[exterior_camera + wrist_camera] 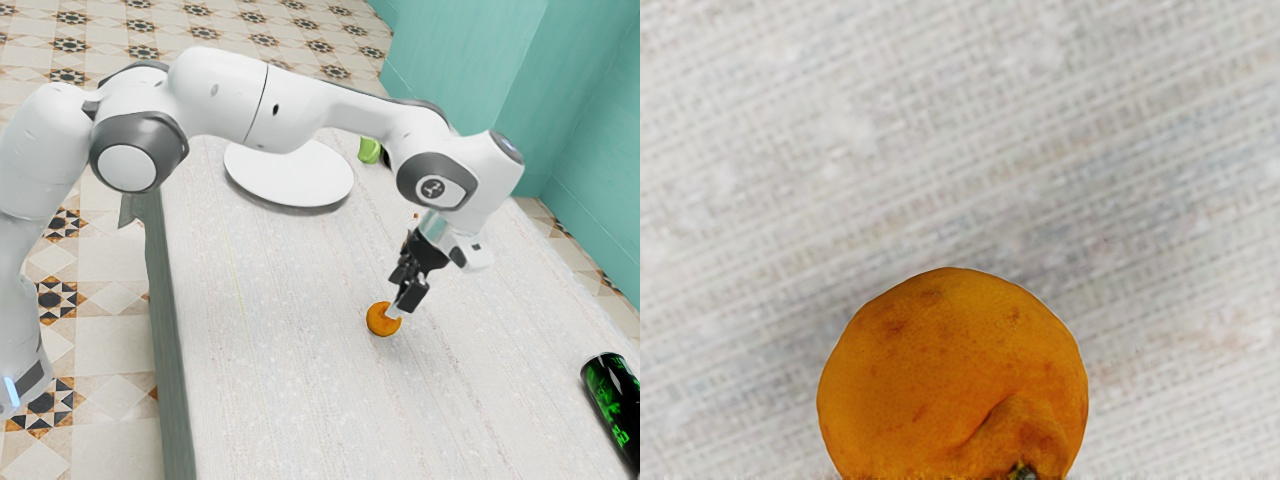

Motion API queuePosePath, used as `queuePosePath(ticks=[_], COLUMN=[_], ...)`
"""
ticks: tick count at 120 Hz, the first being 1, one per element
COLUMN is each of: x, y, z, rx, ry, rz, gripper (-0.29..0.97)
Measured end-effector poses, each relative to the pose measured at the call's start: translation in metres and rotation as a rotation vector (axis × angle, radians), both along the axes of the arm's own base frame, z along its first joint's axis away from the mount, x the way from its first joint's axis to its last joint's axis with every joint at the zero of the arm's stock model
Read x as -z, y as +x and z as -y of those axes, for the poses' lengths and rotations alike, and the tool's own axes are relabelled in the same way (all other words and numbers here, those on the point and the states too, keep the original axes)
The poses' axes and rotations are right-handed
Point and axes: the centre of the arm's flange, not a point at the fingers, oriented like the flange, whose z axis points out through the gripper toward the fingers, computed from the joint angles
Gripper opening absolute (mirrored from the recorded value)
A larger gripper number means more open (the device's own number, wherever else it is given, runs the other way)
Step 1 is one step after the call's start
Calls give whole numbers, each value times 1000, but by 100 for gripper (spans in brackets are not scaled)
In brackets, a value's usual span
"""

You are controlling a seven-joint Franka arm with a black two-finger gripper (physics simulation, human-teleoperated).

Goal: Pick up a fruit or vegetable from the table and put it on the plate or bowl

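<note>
Fruit: orange fruit [381, 319], round with a dent near its stem, lies on the table [290, 390] toward the middle. The wrist view shows it close under the hand.
Pincer: pincer [410, 298] hangs low at the fruit's upper edge, on the side toward the exterior view's right. I cannot tell whether it is spread or closed on the fruit.
Plate: white plate [290, 175] sits at the table's far end, well apart from the fruit and partly behind the forearm.
Off-centre risk: the pincer looks set to one side of the fruit rather than over its middle. A close from there would likely push the fruit away instead of catching it.
Rolling risk: the fruit is round and smooth, so a nudge could send it across the table, out from under the hand.
Slip risk: a grip high on the curve may squeeze the fruit downward and lose it during the lift.
Carry risk: the path to the plate is long, so a weak hold could drop the fruit short of it.
Bystanders: a green thing [369, 150] lies beyond the plate and a dark can [612, 398] lies near the table's edge. Both are clear of the likely path.
</note>
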Motion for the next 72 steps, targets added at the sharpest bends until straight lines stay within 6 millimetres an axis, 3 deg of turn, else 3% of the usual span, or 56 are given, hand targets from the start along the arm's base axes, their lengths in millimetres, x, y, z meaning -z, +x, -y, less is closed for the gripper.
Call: queuePosePath(ticks=[72], x=[9], y=[-13], z=[-4], rx=[-10], ry=[-1], rz=[-50], gripper=[68])
